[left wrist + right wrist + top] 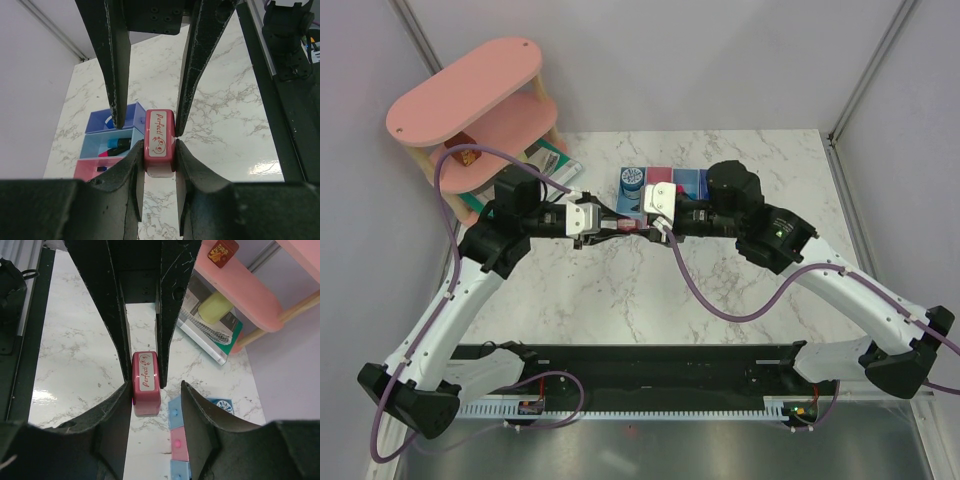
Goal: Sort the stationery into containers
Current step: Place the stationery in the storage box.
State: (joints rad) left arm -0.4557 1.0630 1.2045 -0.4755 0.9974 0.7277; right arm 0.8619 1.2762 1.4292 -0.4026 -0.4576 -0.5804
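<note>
A pink eraser (159, 136) marked "Perfect" hangs above the marble table between both grippers; it also shows in the right wrist view (145, 382). My left gripper (159, 150) is shut on it, both jaws pressed on its sides. My right gripper (154, 386) is open around its other end, with one jaw touching it and the other apart. They meet at mid-table (631, 226). The row of bins (665, 183) stands just behind. The teal-blue pot (631, 180) sits in the end bin. Two markers (116, 146) lie in the light blue bin (95, 150).
The pink oval tiered shelf (470, 95) stands at the back left with the small orange object (463, 157) on its lower tier. The green-edged book (552, 158) lies beside it. Grey walls and frame posts close the back and sides.
</note>
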